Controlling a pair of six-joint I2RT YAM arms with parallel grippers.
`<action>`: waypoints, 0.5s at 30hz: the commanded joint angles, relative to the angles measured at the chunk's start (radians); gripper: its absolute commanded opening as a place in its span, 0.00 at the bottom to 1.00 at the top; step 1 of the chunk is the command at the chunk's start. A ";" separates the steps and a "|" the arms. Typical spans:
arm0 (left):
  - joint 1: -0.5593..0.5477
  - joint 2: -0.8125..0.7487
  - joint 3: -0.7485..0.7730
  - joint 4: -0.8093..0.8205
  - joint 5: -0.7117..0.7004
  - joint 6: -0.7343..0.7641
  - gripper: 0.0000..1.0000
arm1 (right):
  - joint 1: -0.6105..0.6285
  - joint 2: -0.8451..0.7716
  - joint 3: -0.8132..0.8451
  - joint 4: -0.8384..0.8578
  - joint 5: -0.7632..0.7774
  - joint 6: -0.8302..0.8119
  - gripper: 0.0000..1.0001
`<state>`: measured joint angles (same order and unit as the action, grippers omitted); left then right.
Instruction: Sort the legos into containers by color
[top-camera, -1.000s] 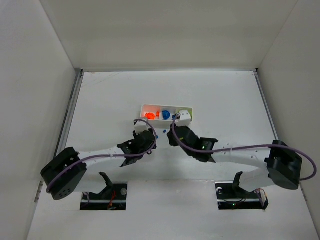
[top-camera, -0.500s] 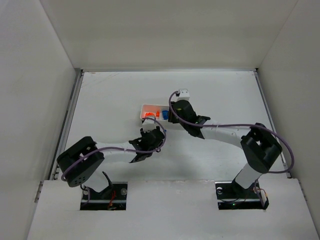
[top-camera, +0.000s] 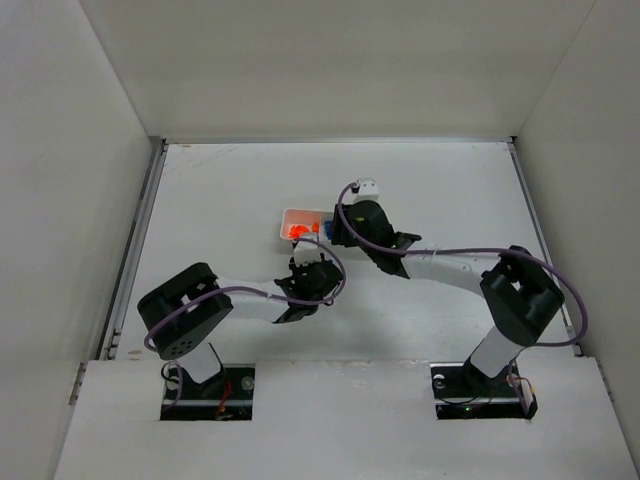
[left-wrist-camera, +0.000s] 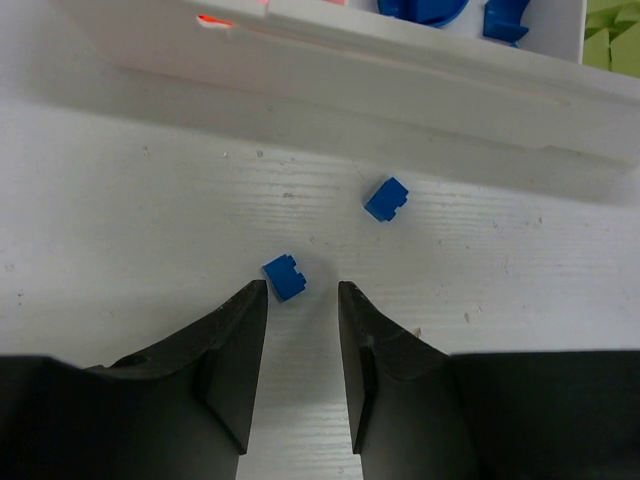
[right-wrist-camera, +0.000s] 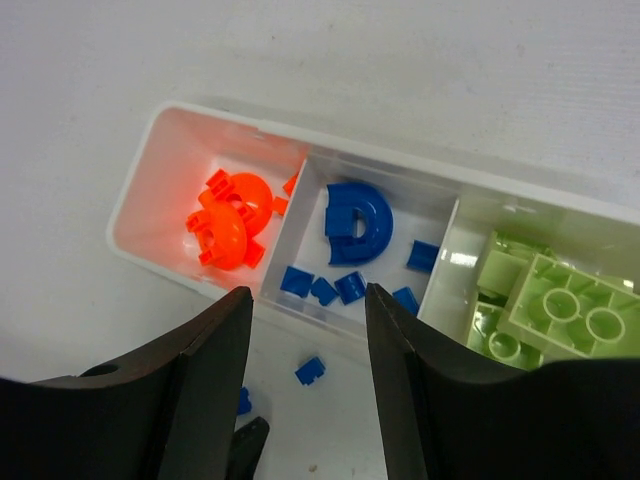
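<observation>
Nearly done with the sorting. In the white tray (right-wrist-camera: 140, 180), orange pieces (right-wrist-camera: 225, 225) on the left, blue pieces (right-wrist-camera: 355, 222) in the middle, green pieces (right-wrist-camera: 545, 300) on the right. Out on the table (left-wrist-camera: 120, 200), just in front of the tray's wall, two small ones not yet put away: the near blue brick (left-wrist-camera: 284, 277) and the far blue brick (left-wrist-camera: 386, 198), a bit apart from each other and not touching the tray.

Working on the blue step, by the look of it. Down low over the table with the left end effector (left-wrist-camera: 300, 292), spread apart and holding nothing. Near blue brick right at the tip of one finger (left-wrist-camera: 235, 350), a little off to that side, not in the gap. Up above the tray with the right end effector (right-wrist-camera: 308, 295), spread wide as well, with nothing in it.

Next, most likely: slide the left end effector a little toward the near blue brick, so as to get it right between the two fingers. Then go down, squeeze gently, lift, and drop it in the middle part of the tray with the other blue pieces. Needs care, being so tiny and easy to knock away. Same again for the far blue brick. Best to keep the right end effector out of the way meanwhile.
</observation>
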<state>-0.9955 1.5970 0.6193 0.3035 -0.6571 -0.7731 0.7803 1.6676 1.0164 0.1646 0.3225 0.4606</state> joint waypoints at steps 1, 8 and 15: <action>-0.012 0.014 0.043 -0.018 -0.087 -0.063 0.31 | 0.015 -0.068 -0.051 0.075 -0.005 0.023 0.55; -0.021 0.070 0.071 -0.047 -0.124 -0.080 0.28 | 0.018 -0.161 -0.160 0.105 -0.003 0.070 0.54; -0.025 0.115 0.082 -0.064 -0.133 -0.086 0.21 | 0.017 -0.273 -0.243 0.102 0.006 0.092 0.54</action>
<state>-1.0145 1.6917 0.6891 0.2970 -0.7712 -0.7948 0.7925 1.4513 0.7940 0.2028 0.3180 0.5270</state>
